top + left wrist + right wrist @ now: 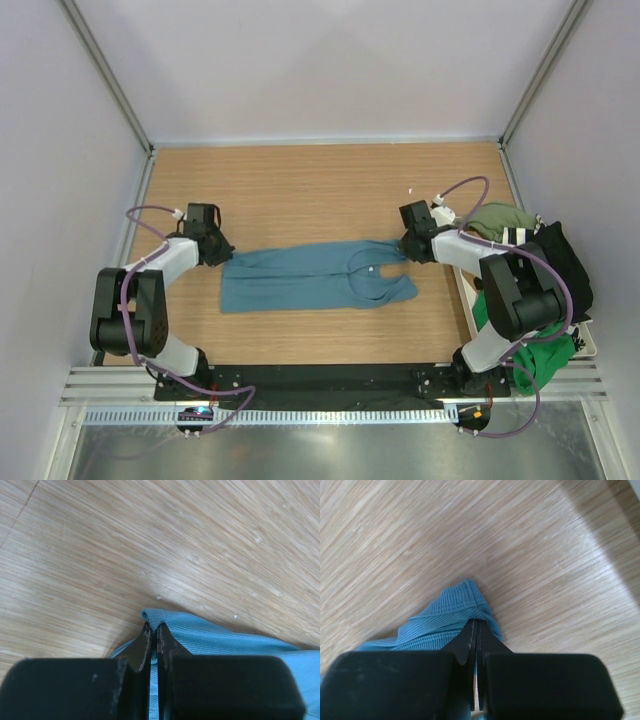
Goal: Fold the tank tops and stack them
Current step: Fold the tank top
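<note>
- One teal tank top [315, 277] lies flat near the middle of the wooden table [320, 180] and runs from 9 o'clock to 3 o'clock.
- Only the top view shows its whole outline: a straight hem at the 9 o'clock end, and a scooped neck and straps at the 3 o'clock end.
- The same view alone shows the other tops heaped at the table's 3 to 4 o'clock edge: an olive top [500, 218], a black top [565, 262] and a green top [535, 358].
- The left gripper [215, 250] sits at the hem's far corner. The right gripper [408, 245] sits at the strap end.
- The left wrist view adds the detail of the grasp. The left gripper [155, 630] is clenched on a small raised tip of ribbed teal cloth [225, 640], its jaws pressed nearly together. A pale speck [158, 598] lies on the wood just past it, at 12 o'clock.
- The right wrist view shows the right gripper [476, 627] pinched the same way on a bunched, stitched edge of the teal fabric [445, 615].
- The cloth is finely ribbed and looks smooth from above, with one crease along its length.
</note>
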